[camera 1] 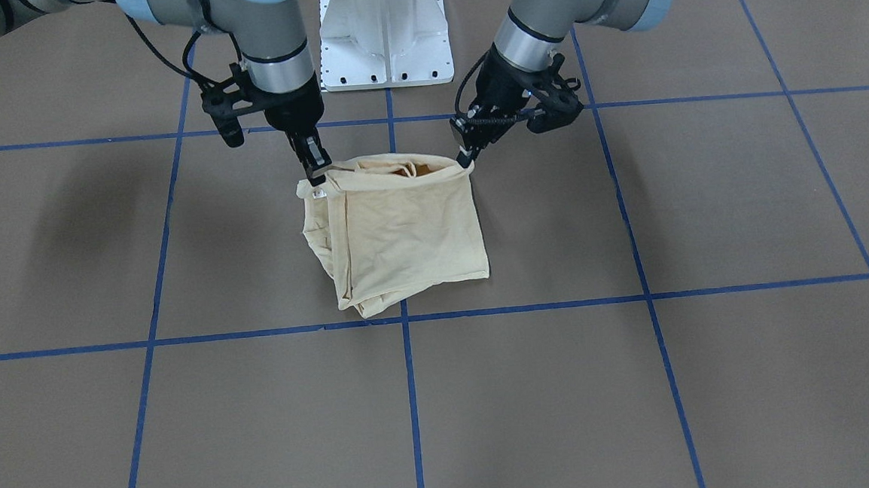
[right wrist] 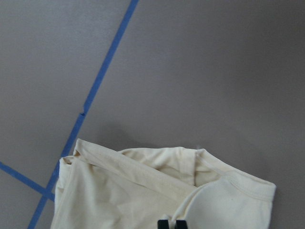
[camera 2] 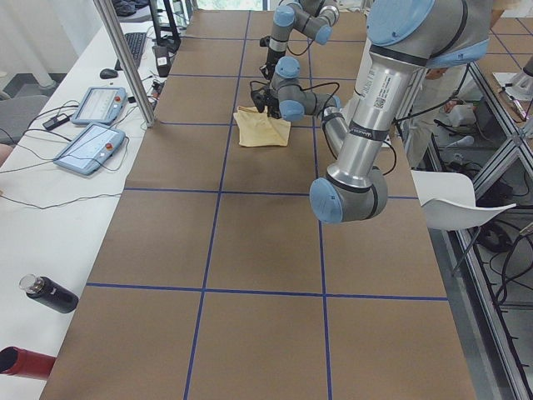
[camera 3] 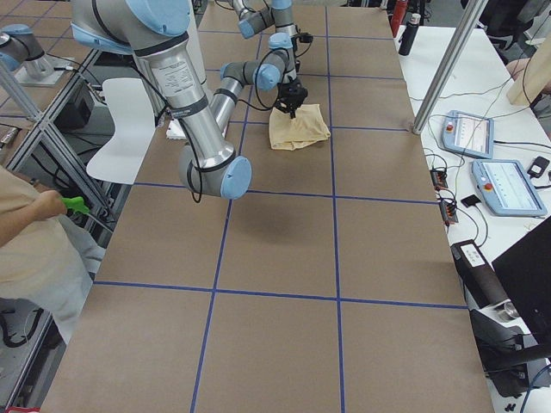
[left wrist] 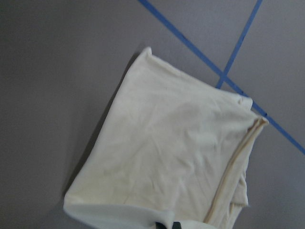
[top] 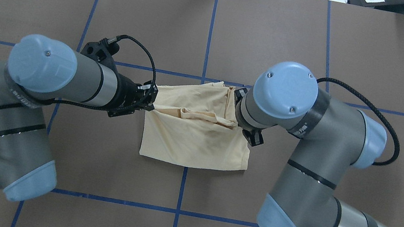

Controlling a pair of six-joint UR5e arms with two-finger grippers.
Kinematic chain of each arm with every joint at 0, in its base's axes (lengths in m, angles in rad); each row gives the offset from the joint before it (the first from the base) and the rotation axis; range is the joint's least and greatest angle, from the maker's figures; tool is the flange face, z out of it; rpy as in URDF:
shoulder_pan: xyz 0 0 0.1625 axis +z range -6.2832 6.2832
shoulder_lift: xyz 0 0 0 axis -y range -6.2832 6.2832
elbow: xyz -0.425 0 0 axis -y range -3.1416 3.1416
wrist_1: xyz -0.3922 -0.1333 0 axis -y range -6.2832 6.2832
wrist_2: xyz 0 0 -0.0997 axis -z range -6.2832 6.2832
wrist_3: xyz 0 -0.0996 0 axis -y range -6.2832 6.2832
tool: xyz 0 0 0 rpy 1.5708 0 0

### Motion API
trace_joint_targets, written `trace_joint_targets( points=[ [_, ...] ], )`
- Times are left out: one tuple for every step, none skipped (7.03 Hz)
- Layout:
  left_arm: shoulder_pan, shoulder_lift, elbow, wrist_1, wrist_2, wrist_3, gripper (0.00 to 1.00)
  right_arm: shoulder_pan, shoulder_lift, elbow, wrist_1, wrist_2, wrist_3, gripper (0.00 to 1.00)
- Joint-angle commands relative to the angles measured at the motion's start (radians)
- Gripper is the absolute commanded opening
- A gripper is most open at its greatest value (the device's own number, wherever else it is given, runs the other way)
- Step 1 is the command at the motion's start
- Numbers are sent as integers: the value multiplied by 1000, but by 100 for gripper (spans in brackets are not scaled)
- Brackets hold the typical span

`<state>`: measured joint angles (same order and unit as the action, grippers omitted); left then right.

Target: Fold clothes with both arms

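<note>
T-shirt (camera 1: 403,231), pale cream, folded to a rough square at the centre of the front-facing frame, lower edge flat on the brown table (camera 1: 715,393) just above a blue tape line (camera 1: 529,307). Left gripper (camera 1: 466,163), right of centre in that frame, fingers pinched tight on the shirt's upper right corner. Right gripper (camera 1: 316,178), left of centre, likewise clamped on the upper left corner. Top edge raised and stretched between the two, the rest of the cloth spread lower in frame.
</note>
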<state>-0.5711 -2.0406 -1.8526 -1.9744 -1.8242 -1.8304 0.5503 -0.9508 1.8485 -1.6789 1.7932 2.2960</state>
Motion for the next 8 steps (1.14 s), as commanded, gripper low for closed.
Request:
trace_joint_targets(
  points=[
    [-64, -35, 175, -139, 0, 36, 0, 75, 106, -278, 123, 95, -160, 0],
    [-78, -68, 253, -186, 0, 36, 0, 94, 131, -354, 157, 112, -217, 0],
    [-79, -91, 316, -228, 0, 34, 0, 99, 138, -429, 232, 112, -269, 0],
    [-79, -95, 352, -274, 3, 34, 0, 111, 142, -460, 295, 112, -271, 26],
    [-79, -98, 390, -303, 11, 36, 25, 123, 168, -492, 300, 112, -276, 90],
    [-107, -110, 395, -307, 14, 106, 51, 182, 223, -523, 298, 150, -320, 100],
    [-146, -121, 388, -307, 10, 121, 75, 257, 228, -522, 297, 282, -355, 100],
    [-163, -121, 369, -302, 5, 125, 77, 289, 230, -520, 297, 305, -365, 100]
  ],
)
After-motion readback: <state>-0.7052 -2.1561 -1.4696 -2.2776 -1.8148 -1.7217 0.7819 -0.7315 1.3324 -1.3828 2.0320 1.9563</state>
